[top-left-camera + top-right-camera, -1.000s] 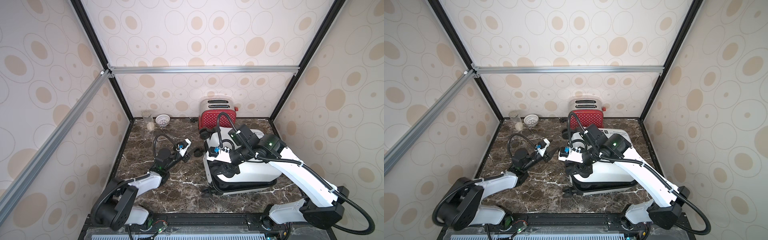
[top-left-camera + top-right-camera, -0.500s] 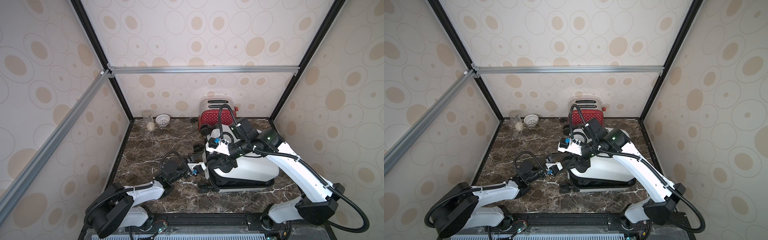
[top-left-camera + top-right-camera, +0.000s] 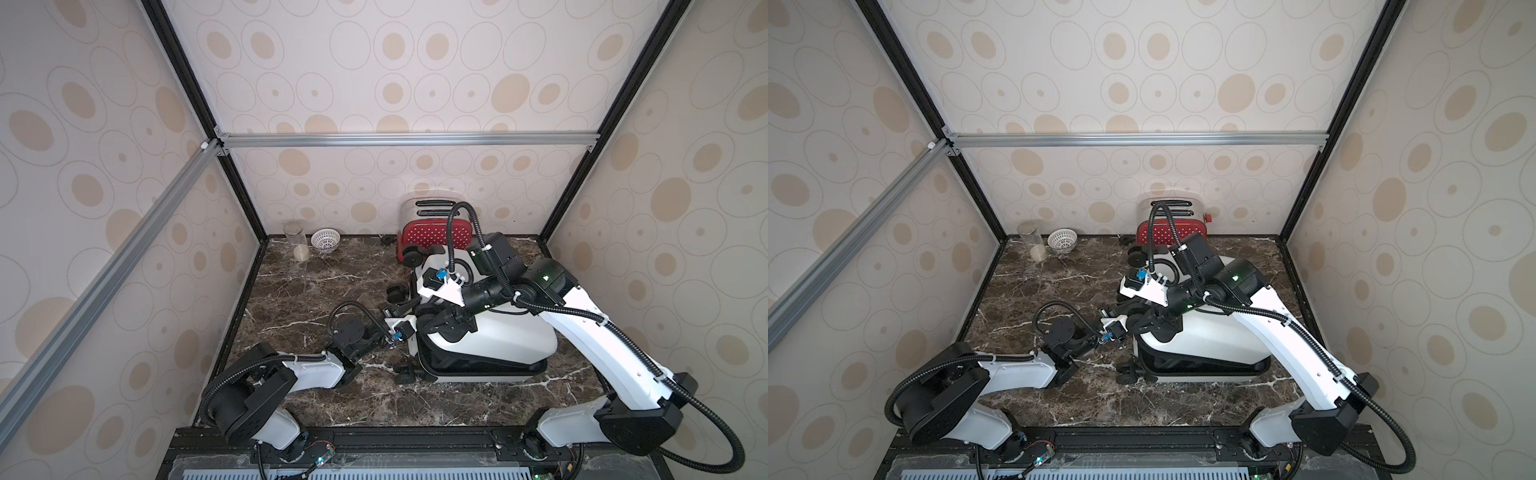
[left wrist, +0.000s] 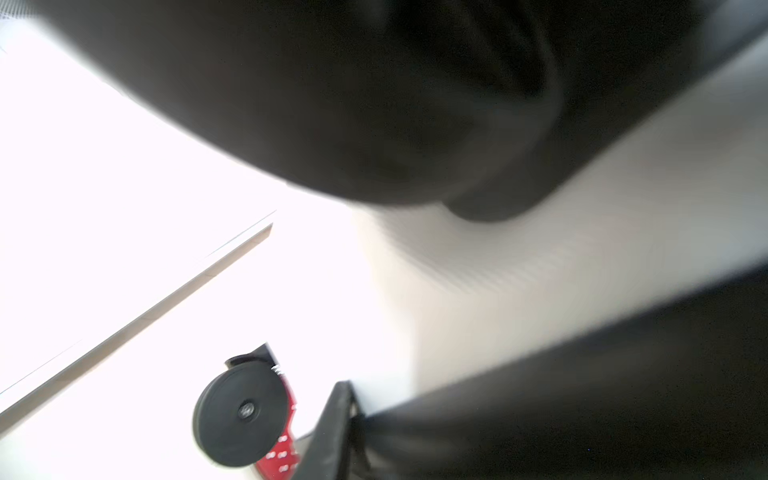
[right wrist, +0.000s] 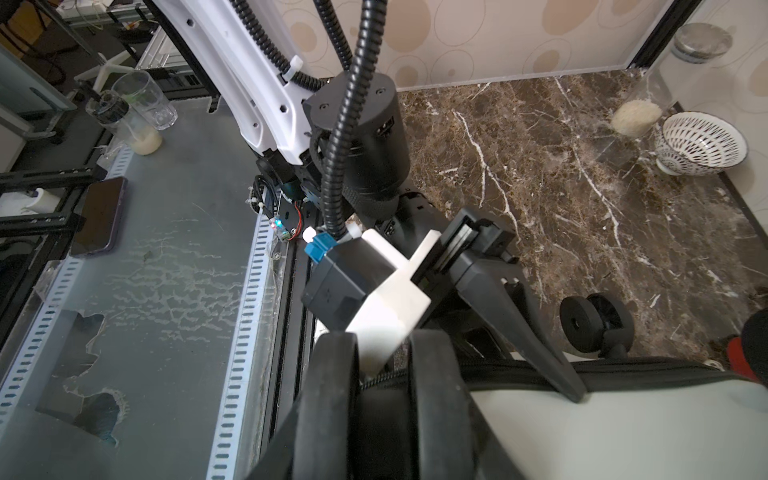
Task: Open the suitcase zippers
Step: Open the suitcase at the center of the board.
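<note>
The suitcase (image 3: 498, 340) lies flat at 3 o'clock on the marble tabletop (image 3: 311, 299). Its long axis runs 9 to 3, with the wheels pointing to 9. The white upper shell is tilted up, showing black lining along the near side. At the wheel end, the right gripper (image 5: 382, 374) clamps the case's black seam edge. The left gripper (image 5: 573, 390) is pressed together, its tip on the zippers (image 5: 665, 368); whether it pinches a pull I cannot tell. A red polka-dot toaster (image 3: 432, 237) stands behind, at 1 o'clock. At 11 o'clock a glass jar (image 3: 296, 245) holds pale grains, with a patterned bowl (image 3: 325, 240) beside it.
</note>
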Available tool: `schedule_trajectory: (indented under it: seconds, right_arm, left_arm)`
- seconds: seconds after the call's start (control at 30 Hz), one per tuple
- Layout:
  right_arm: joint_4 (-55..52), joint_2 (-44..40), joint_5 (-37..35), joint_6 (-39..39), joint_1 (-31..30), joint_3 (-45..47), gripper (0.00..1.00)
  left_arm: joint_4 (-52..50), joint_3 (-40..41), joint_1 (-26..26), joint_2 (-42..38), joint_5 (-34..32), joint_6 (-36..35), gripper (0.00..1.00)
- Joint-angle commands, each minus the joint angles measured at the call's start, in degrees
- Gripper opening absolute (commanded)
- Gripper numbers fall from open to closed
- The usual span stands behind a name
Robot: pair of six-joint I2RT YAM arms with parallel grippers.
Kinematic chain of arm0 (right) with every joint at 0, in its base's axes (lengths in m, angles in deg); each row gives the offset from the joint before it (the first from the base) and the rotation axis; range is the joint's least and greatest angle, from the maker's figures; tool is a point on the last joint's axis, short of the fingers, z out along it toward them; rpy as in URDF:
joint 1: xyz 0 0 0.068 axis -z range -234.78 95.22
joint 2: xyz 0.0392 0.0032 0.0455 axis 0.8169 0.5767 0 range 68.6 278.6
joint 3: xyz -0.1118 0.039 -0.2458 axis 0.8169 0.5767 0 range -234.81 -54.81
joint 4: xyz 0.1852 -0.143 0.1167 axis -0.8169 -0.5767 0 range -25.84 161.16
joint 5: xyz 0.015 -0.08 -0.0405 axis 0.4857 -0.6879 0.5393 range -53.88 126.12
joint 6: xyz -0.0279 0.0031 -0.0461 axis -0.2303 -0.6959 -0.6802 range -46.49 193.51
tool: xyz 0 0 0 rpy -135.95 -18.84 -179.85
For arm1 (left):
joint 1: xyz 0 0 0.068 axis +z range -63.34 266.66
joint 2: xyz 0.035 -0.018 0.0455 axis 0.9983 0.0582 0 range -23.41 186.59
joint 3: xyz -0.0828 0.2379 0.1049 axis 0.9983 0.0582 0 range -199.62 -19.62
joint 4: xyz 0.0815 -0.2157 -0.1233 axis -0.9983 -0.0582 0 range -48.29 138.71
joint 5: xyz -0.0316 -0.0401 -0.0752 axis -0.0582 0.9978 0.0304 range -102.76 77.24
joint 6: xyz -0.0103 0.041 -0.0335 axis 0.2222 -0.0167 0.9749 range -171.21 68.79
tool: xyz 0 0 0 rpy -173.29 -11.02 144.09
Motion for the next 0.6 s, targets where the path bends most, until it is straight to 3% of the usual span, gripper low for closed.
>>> schedule_trajectory:
  seconds: [0.0, 0.07, 0.1, 0.2, 0.27, 0.4, 0.57]
  right_arm:
    - [10.43, -3.6, 14.31, 6.39, -0.46, 3.42, 0.02]
    - [13.94, -5.93, 14.06, 9.15, 0.85, 5.93, 0.03]
    - [15.91, -7.13, 13.71, 10.82, 1.47, 7.25, 0.09]
    - [17.79, -10.55, 8.32, 12.48, 2.2, 9.15, 0.42]
    - [18.14, -13.23, 1.36, 13.46, 2.24, 9.96, 0.53]
    - [17.44, -19.87, -10.89, 14.8, 2.2, 11.74, 0.68]
    - [21.88, -29.27, -19.76, 16.72, 2.19, 17.46, 0.72]
  left_arm:
    - [5.99, -4.22, -1.02, -2.03, -1.82, 7.69, 0.0]
    - [3.71, -4.74, -1.02, -3.16, -3.08, 8.79, 0.0]
    - [1.49, -5.34, -1.04, -3.75, -3.86, 9.29, 0.0]
    - [-5.59, -7.66, -0.94, -4.95, -9.39, 12.6, 0.0]
    - [-13.55, -10.73, -0.84, -6.17, -13.01, 14.3, 0.0]
    - [-39.06, -22.13, -0.17, -8.54, -20.94, 20.74, 0.0]
    - [-61.53, -32.94, 3.13, -8.95, -21.86, 28.18, 0.0]
